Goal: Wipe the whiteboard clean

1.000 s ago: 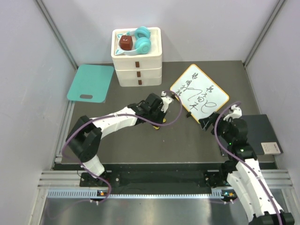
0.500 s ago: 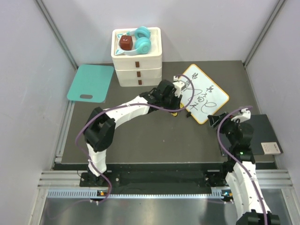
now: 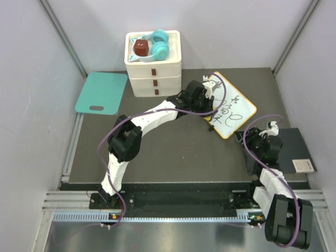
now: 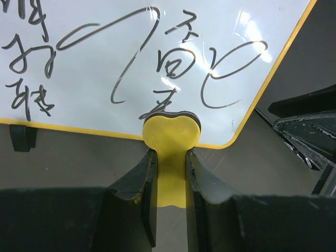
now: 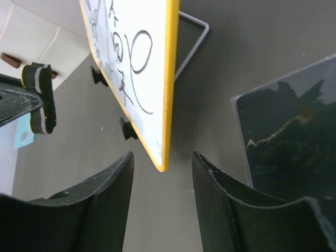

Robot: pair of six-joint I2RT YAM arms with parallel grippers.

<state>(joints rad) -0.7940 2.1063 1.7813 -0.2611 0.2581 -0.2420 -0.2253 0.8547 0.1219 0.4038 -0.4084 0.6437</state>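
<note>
Left wrist view: left gripper (image 4: 169, 156) clamped on a yellow eraser (image 4: 170, 128) at the lower rim of the whiteboard (image 4: 105, 68), propped tilted right of centre on the table (image 3: 173, 152). Probably light, stiff, likely to skid — the right gripper (image 5: 163, 157), jaws apart, straddles its corner, a sensible hold.

Left gripper (image 4: 170, 157) with yellow eraser (image 4: 171, 131) moved from mid-table to whiteboard (image 3: 233, 105) near edge, left arm stretched out, right gripper (image 5: 163, 157) drawn back from board corner, jaws narrower.
</note>
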